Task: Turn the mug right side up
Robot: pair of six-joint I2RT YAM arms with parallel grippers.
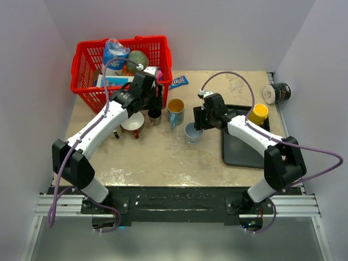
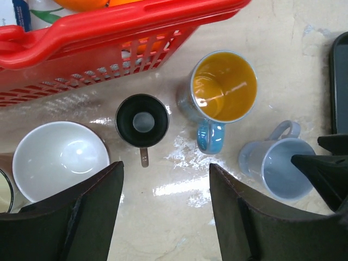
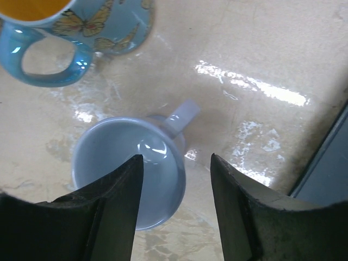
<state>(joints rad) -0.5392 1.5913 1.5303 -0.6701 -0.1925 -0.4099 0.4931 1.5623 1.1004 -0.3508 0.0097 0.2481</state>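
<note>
Pale blue-grey mug (image 1: 192,132) stands mouth up on the beige desk (image 1: 163,157), between the butterfly mug (image 1: 175,110) with the orange inside and the black tray (image 1: 239,155). It is near the butterfly mug but apart from it.

The right arm reaches inward from its base, its forearm crossing above the tray and its wrist bent down. This places the right end effector (image 1: 202,120) just over the far right side of the mug. In the right wrist view, the two dark fingers (image 3: 117,212) are spread wide with nothing between them. The mug (image 3: 109,157) lies below, with its rim partly under the left finger and its handle pointing away into the gap. The fingers do not appear to touch the mug, though this angle cannot confirm it.

The left arm stretches far forward and to the right, towards the red basket (image 1: 87,65). The left end effector (image 1: 155,106) points down over a small dark metal cup (image 1: 154,116). In the left wrist view it (image 2: 166,174) is also wide open and holds nothing. The metal cup (image 2: 142,120) is ahead of the gap, a white bowl (image 2: 60,157) is to its left, and the blue-grey mug (image 2: 283,168) is well off to the right.

A yellow cup (image 1: 258,114) sits on the far corner of the tray.
</note>
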